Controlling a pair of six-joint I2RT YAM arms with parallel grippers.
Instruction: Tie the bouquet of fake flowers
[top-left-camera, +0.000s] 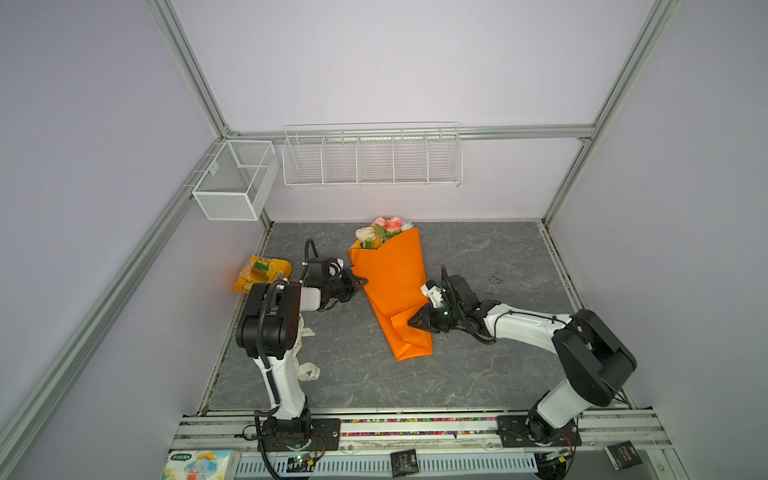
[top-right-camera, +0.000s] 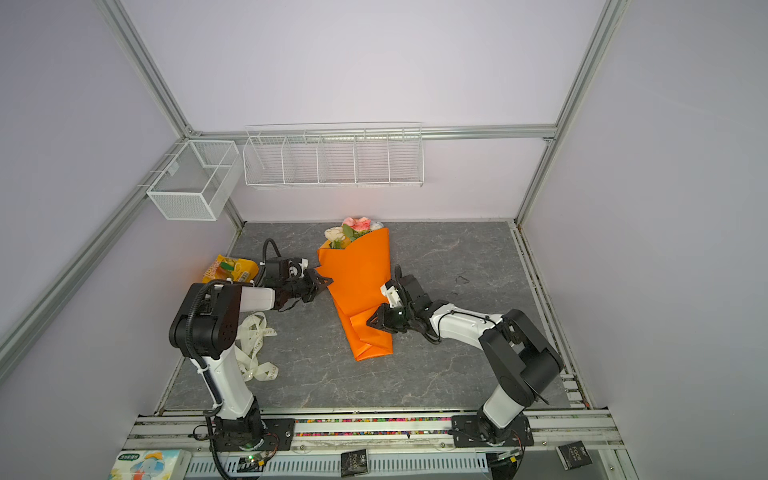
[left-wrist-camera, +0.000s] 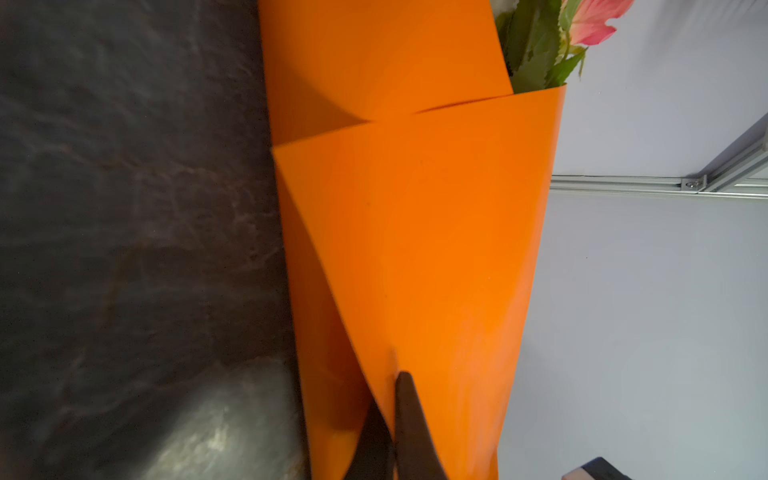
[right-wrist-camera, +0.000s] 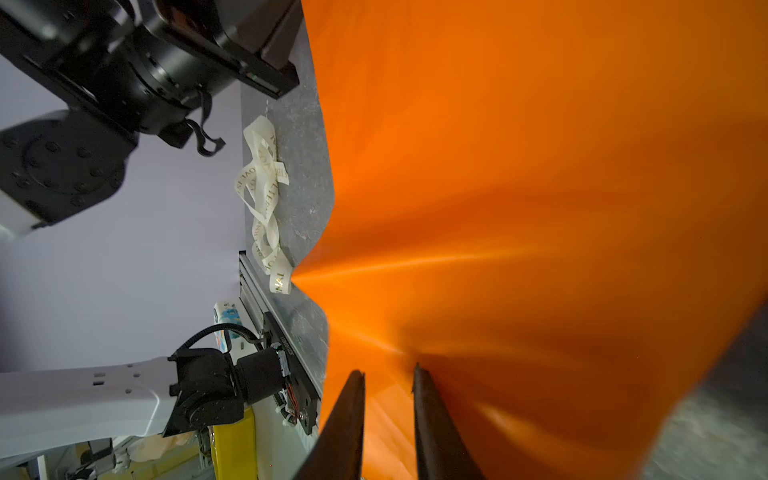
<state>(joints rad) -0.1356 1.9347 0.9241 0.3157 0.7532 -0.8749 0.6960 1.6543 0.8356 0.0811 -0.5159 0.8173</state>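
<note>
The bouquet of fake flowers (top-left-camera: 395, 282) (top-right-camera: 357, 286) lies on the grey table, wrapped in a cone of orange paper. Its pink and cream blooms (top-left-camera: 386, 230) point toward the back wall. My left gripper (top-left-camera: 362, 281) (top-right-camera: 328, 281) is at the cone's left edge. In the left wrist view the left gripper (left-wrist-camera: 392, 399) is shut, with the overlapping paper edge (left-wrist-camera: 415, 249) pinched between its fingers. My right gripper (top-left-camera: 411, 322) (top-right-camera: 370, 322) is at the lower right side of the cone. In the right wrist view the right gripper (right-wrist-camera: 387, 370) has closed narrow on creased orange paper (right-wrist-camera: 519, 208).
A cream printed ribbon (top-right-camera: 255, 345) (right-wrist-camera: 266, 199) lies loose beside the left arm's base link. A yellow snack bag (top-left-camera: 262, 272) sits at the table's left edge behind the left gripper. A white wire rack (top-left-camera: 372, 158) and a mesh basket (top-left-camera: 235, 178) hang on the walls.
</note>
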